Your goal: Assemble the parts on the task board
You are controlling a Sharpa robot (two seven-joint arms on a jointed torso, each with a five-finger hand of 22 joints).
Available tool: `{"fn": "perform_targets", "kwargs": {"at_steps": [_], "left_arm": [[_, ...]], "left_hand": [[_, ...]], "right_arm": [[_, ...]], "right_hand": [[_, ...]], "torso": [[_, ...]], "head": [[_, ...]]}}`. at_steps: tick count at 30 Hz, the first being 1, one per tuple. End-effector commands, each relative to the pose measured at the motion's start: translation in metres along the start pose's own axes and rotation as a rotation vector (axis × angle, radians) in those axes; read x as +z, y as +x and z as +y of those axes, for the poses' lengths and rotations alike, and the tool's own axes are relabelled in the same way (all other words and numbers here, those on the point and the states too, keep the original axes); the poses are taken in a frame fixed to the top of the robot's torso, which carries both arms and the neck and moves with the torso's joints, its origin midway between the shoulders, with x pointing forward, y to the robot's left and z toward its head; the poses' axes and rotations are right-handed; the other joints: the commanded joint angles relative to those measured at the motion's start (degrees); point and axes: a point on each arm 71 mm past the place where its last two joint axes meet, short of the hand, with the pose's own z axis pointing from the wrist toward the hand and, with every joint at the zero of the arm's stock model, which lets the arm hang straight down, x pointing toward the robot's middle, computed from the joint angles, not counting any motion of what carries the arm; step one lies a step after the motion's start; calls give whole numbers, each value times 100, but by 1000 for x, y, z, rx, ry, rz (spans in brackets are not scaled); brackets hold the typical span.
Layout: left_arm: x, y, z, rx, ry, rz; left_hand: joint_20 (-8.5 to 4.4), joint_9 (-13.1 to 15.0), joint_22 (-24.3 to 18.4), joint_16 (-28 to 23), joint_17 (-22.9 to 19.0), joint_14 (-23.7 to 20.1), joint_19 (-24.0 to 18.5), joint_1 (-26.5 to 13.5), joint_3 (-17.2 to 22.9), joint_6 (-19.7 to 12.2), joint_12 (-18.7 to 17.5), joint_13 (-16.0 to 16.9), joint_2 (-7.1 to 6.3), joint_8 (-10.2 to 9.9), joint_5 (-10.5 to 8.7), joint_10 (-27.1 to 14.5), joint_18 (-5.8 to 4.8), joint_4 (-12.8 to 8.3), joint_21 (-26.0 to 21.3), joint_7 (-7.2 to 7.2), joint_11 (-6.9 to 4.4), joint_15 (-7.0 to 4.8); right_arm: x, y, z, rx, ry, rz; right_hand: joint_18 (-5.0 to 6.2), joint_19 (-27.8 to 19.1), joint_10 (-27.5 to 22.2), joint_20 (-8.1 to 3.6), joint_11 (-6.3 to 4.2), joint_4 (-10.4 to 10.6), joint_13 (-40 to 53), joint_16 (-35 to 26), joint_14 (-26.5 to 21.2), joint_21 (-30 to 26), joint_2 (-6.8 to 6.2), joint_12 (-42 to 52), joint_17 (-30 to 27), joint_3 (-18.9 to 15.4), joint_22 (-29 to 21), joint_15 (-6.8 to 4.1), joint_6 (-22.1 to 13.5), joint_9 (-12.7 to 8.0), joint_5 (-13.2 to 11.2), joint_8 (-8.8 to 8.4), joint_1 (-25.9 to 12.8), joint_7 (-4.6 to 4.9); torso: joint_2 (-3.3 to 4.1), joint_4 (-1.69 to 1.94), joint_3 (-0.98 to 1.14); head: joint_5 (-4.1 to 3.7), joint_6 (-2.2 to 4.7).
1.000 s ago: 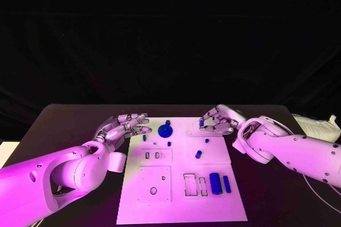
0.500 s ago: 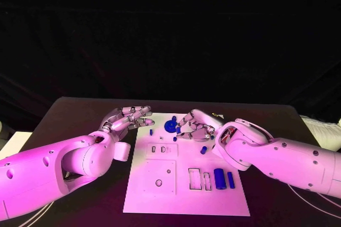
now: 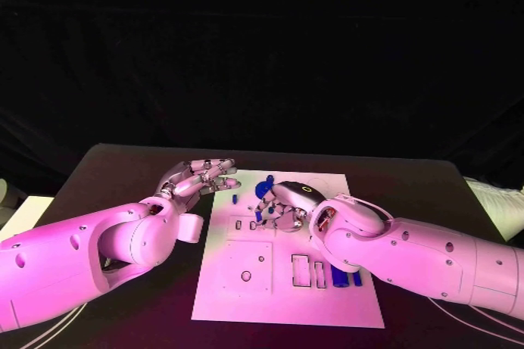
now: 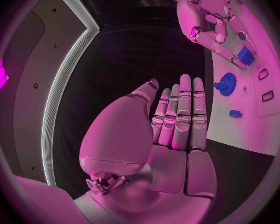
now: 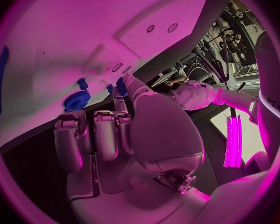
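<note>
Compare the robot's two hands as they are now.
The left hand sits at the task board's left edge, fingers straight and together, holding nothing. The right hand reaches over the board's upper middle, fingers curled. Whether the right hand grips a part is unclear. Both are silver.

The left hand [image 3: 200,176] hovers with fingers together, its fingertips [image 3: 227,184] just beside the task board's [image 3: 286,296] edge. The right hand [image 3: 286,205] lies over the board, fingers curled; a blue gear [image 3: 266,191] sits just beyond them.
</note>
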Motion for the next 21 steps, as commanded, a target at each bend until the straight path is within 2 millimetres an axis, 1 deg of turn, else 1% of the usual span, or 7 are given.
{"fn": "perform_targets", "kwargs": {"at_steps": [1, 6, 11, 16, 19, 21], "left_arm": [[0, 4, -1, -16, 6, 28], [0, 6, -1, -18, 5, 32], [-1, 7, -1, -20, 5, 36], [-1, 7, -1, -20, 4, 36], [-1, 7, -1, -20, 4, 36], [-1, 7, 0, -20, 4, 37]], "left_hand": [[36, 7, -5, -39, 9, -20, 0, 36, 48, 17, -3, 4, -3, -25, -29, -15, 74, -1, -25, 10, -4, -8], [36, 7, -5, -39, 9, -20, 0, 36, 48, 17, -3, 4, -3, -25, -29, -15, 74, -1, -25, 10, -4, -8], [35, 7, -6, -41, 12, -19, 1, 34, 53, 20, -3, 4, -4, -25, -31, -11, 74, -3, -25, 9, -5, -9], [35, 7, -6, -41, 12, -19, 1, 34, 53, 20, -3, 4, -4, -25, -31, -11, 74, -3, -25, 9, -5, -9], [35, 7, -6, -41, 12, -19, 1, 34, 53, 20, -3, 4, -4, -25, -31, -11, 74, -3, -25, 9, -5, -9], [35, 7, -6, -41, 12, -19, 1, 34, 53, 20, -3, 4, -4, -25, -31, -11, 74, -3, -25, 9, -5, -9]], "right_arm": [[1, 7, 1, -68, 15, 47], [3, 13, 0, -84, 25, 67], [4, 17, -3, -92, 36, 84], [4, 19, -4, -100, 46, 90], [3, 19, -6, -106, 53, 89], [3, 19, -7, -110, 58, 89]], "right_hand": [[-81, 600, 600, -31, -44, 1, 1508, -6, 425, 13, 101, 20, 703, 21, 1508, -35, 145, 54, -14, 32, 28, -111], [-81, 600, 600, -31, -44, 1, 1508, -6, 425, 13, 99, 20, 704, 20, 1508, -35, 145, 54, -19, 31, 22, -110], [-81, 600, 600, -32, -43, 2, 1508, -7, 425, 13, 94, 20, 703, 18, 1508, -34, 145, 55, -26, 28, 7, -109], [-81, 600, 600, -32, -42, 3, 1508, -5, 426, 13, 91, 20, 705, 17, 1508, -34, 145, 55, -28, 26, -2, -108], [-81, 600, 600, -32, -42, 2, 1508, -7, 425, 13, 88, 20, 703, 18, 1508, -34, 145, 56, -21, 22, -15, -109], [-81, 600, 600, -33, -43, -6, 1508, -7, 426, 13, 86, 20, 704, 27, 1508, -34, 144, 56, 12, 17, -21, -110]], "torso": [[4, 4, 3], [4, -6, 10], [7, -9, 11], [6, -12, 19], [4, -10, 17], [6, -9, 15]], "head": [[8, -23], [24, -35], [28, -44], [13, -49], [8, -48], [-10, -46]]}}
